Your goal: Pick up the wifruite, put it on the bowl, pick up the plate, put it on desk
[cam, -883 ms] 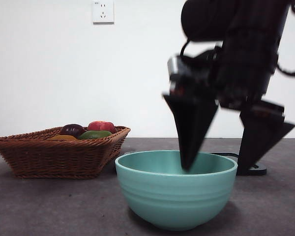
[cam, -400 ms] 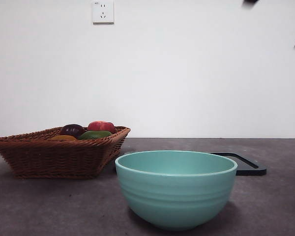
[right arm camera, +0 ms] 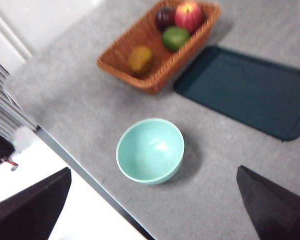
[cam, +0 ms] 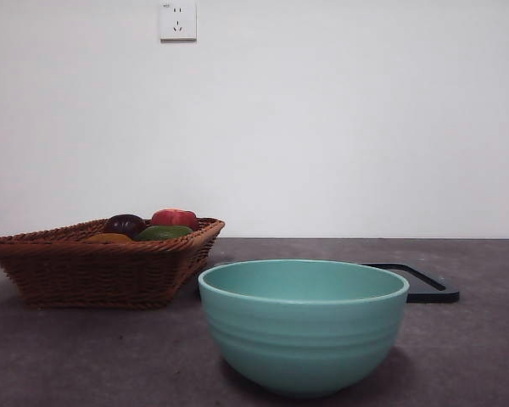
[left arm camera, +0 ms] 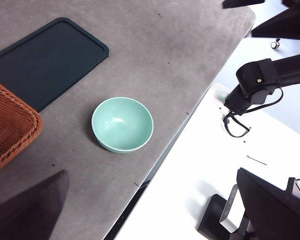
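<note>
Front view: I see the bowl [cam: 304,325] standing on the desk [cam: 85,356], nothing in it, no arm showing. Left wrist view: my left gripper [left arm camera: 155,210] hangs high with jaws wide apart, holding nothing. Right wrist view: right gripper [right arm camera: 155,210] likewise gapes, unladen; the wifruite [right arm camera: 140,59] lies in the basket [right arm camera: 121,64] beside the dark tray [right arm camera: 250,92].

The arm that hung over the bowl [cam: 304,322] is gone

The bowl [cam: 304,326] looks like glazed ceramic, smooth with a soft sheen and faint ridges. The basket [cam: 102,263] is rough woven wicker. The desk [cam: 85,356] is matt and grainy; the tray [right arm camera: 245,90] smooth, matt, plastic-looking.
</note>
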